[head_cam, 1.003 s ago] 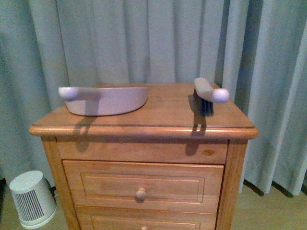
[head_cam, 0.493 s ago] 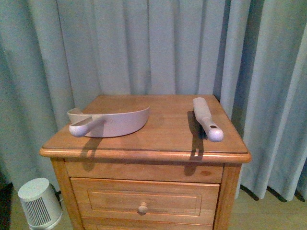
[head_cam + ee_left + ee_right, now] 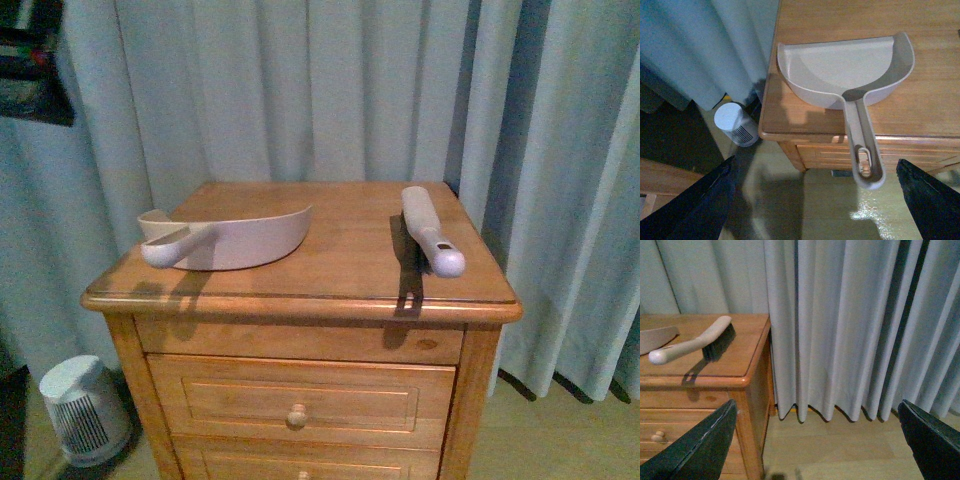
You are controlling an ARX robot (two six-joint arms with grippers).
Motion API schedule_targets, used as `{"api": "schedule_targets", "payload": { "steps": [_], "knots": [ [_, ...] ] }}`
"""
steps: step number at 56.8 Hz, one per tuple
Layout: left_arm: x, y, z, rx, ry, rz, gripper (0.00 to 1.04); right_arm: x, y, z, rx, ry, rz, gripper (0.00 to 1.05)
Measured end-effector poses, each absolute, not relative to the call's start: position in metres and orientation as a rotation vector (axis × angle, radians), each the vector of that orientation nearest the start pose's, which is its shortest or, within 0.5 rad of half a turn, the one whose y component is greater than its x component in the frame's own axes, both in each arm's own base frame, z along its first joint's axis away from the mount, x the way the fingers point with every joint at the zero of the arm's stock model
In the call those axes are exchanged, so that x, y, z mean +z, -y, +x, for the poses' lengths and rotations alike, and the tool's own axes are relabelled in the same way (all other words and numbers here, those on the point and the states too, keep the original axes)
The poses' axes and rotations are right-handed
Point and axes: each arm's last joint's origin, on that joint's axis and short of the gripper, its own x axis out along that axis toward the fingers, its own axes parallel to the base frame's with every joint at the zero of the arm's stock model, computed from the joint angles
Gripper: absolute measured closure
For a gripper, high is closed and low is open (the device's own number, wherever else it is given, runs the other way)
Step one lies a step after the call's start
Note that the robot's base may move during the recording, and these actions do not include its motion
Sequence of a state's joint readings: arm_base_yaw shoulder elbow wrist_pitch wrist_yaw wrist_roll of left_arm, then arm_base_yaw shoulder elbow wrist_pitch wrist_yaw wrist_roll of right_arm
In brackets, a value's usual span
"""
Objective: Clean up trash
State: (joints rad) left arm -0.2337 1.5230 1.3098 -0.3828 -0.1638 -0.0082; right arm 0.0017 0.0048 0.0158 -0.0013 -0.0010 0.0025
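- The left gripper (image 3: 815,165) is spread wide and empty above the beige dustpan (image 3: 240,240), whose handle overhangs the dresser (image 3: 350,265) edge.
- The hand brush (image 3: 428,225) lies well apart from it; the right gripper (image 3: 817,402) is likewise spread and empty.
- The trash — no wad shows in any view, so its place and look cannot be told. This is likely the opening step: grasp the tools, then find it.

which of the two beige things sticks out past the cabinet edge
The dustpan: its handle overhangs the front edge, while the brush lies wholly on top.

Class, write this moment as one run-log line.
trash: none seen | dustpan: on dresser, left | brush: on dresser, right | both jaws: open, empty
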Motion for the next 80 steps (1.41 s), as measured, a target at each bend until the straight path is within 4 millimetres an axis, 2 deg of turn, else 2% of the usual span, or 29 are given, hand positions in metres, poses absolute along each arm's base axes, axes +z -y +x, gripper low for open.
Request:
{"api": "schedule_targets", "payload": {
  "steps": [12,23,33,55,80],
  "knots": [
    [0.301,0.102,0.372,-0.031,-0.656,0.125,0.08,0.168,0.0,0.097,0.002,0.01,0.002,0.07],
    [0.285,0.116,0.393,-0.02,-0.69,0.126,0.08,0.168,0.0,0.097,0.002,0.01,0.002,0.07],
    [0.261,0.13,0.4,-0.042,-0.721,0.138,0.08,0.168,0.0,0.097,0.002,0.01,0.002,0.07],
    [0.226,0.128,0.407,-0.027,-0.763,0.154,0.08,0.168,0.0,0.097,0.002,0.01,0.002,0.07],
    [0.217,0.133,0.408,-0.034,-0.76,0.172,0.08,0.168,0.0,0.097,0.002,0.01,0.002,0.07]
  ]
}}
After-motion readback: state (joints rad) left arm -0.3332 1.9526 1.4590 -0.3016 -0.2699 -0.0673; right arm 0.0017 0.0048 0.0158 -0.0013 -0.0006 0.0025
